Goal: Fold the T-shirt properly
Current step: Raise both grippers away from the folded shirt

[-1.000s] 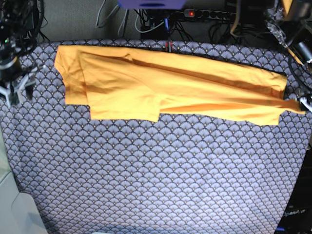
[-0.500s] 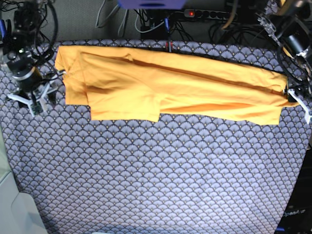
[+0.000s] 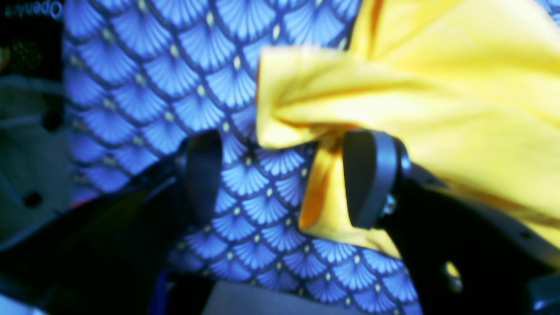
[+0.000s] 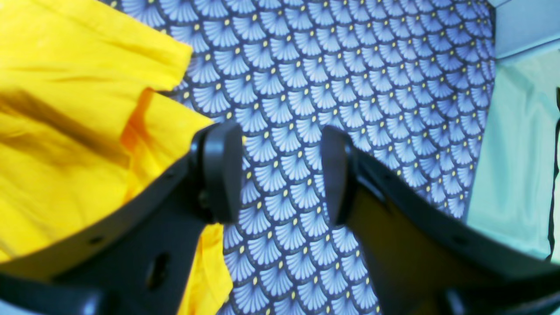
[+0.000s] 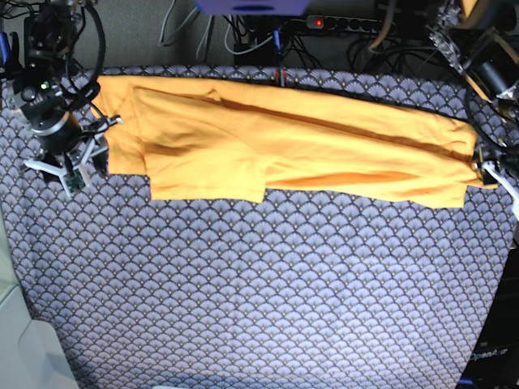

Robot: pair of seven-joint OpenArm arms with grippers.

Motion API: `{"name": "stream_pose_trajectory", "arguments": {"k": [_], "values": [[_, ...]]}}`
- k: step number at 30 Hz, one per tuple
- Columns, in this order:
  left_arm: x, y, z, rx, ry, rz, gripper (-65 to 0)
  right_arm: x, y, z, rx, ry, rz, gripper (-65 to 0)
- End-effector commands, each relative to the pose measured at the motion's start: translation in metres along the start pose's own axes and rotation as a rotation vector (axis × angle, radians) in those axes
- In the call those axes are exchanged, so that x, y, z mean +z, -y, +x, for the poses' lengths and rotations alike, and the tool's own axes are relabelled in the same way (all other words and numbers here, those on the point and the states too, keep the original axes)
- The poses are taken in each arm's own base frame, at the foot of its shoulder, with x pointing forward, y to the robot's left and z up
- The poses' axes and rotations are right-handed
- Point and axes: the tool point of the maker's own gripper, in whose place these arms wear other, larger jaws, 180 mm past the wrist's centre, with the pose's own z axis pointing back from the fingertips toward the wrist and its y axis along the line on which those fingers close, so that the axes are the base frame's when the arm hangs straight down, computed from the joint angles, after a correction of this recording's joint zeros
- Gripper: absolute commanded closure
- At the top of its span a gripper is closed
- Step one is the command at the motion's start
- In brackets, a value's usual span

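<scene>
The yellow-orange T-shirt (image 5: 284, 150) lies folded lengthwise in a long band across the far half of the table. At its right end my left gripper (image 5: 489, 168) is open, and in the left wrist view a loose corner of the T-shirt (image 3: 393, 100) hangs between the jaws of the left gripper (image 3: 286, 179), against the right finger (image 3: 367, 175). My right gripper (image 5: 75, 166) is open at the shirt's left edge. In the right wrist view the right gripper (image 4: 280, 175) has only tablecloth between its jaws, with the T-shirt (image 4: 74, 131) just beside the left finger (image 4: 223, 170).
A blue fan-patterned cloth (image 5: 259, 284) covers the table. Cables and a power strip (image 5: 340, 23) run behind the far edge. A pale surface (image 4: 516, 144) borders the cloth beside my right gripper.
My right gripper has moved in from the table's edge to the shirt's left edge. The left gripper has shifted inward, and the shirt's right corner still sticks out a little past it.
</scene>
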Motion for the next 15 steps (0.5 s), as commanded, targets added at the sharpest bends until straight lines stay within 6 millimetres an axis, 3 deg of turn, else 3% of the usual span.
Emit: {"name": "stream_pose_trajectory", "arguments": {"k": [1,6,8,12,15], "values": [[0.020,-0.008,0.030,-0.038,0.076,0.037,-42.0,0.003,0.008,0.012,0.009,0.041,-0.020,-30.3],[0.066,-0.006,0.053,-0.126,0.142,0.118,-42.0,0.003,0.008,0.006,0.009,-0.010,-0.020,-30.3],[0.075,-0.008,0.059,-0.135,0.166,0.141,-42.0,0.001,0.009,0.009,-0.008,-0.014,-0.009,-30.3],[0.084,-0.031,0.052,-0.090,0.165,0.183,-42.0,0.001,0.009,0.011,-0.043,-0.038,0.045,-30.3],[0.082,-0.048,0.034,-0.070,0.131,0.199,-42.0,0.003,0.007,0.009,-0.078,-0.068,0.093,-30.3]]}}
